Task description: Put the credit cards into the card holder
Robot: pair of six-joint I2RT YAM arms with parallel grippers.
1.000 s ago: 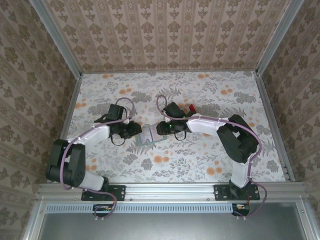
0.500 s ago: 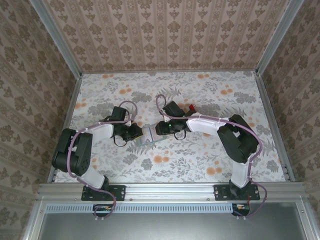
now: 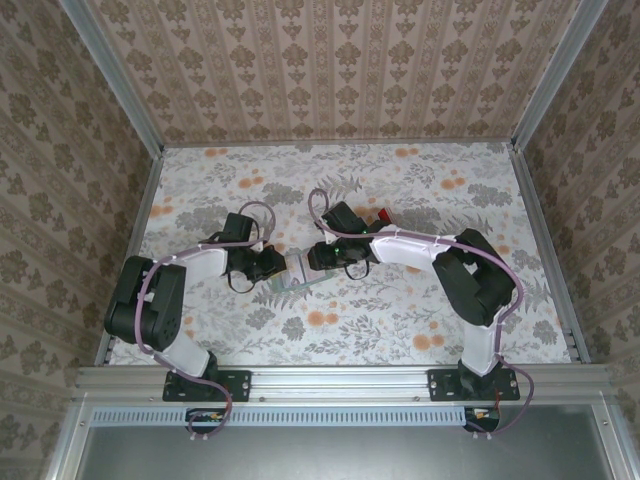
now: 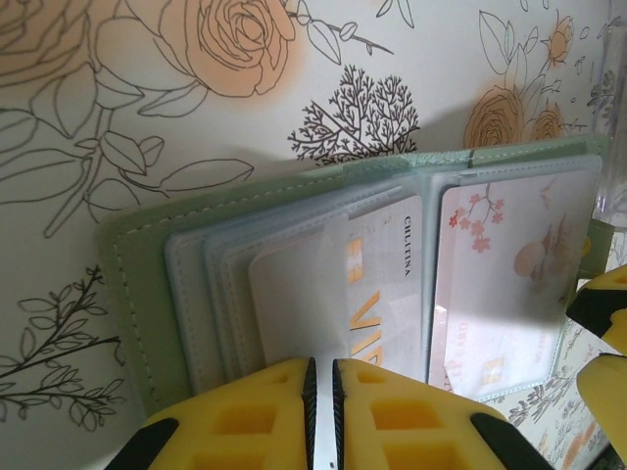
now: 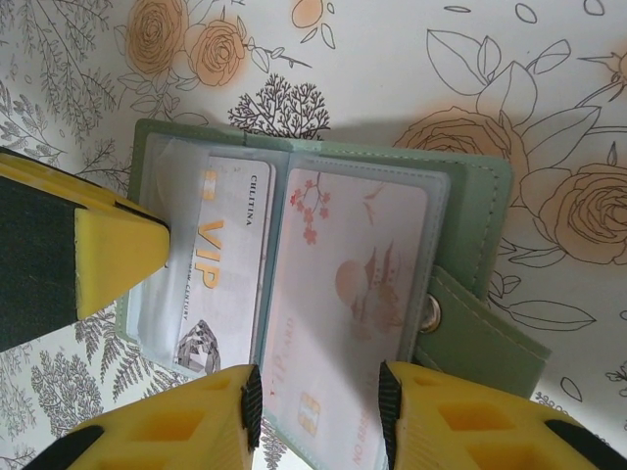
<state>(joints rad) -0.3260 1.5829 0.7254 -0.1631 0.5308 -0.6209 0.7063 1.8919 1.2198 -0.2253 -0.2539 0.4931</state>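
Two cards point(image 5: 220, 264) in card holder point(image 5: 480, 196) | left pincer point(image 4: 321, 377) clamped on it | right pincer point(image 5: 315, 392) half-open, grip unclear

**Card holder point(image 3: 292, 277) hemmed in from both sides, bench point(image 3: 400, 320) open beyond it**

The left claw point(image 3: 276, 264) bears on the holder's left edge with its tips together. The right claw point(image 3: 313, 261), tips apart, hangs over the holder's right leaf, so hardly any gap shows between the two. Behind the holder the bench is bare to the back wall point(image 3: 340, 70), but for a red card point(image 3: 384, 215) by the right arm. In front of the holder it is bare to the rail point(image 3: 340, 378).
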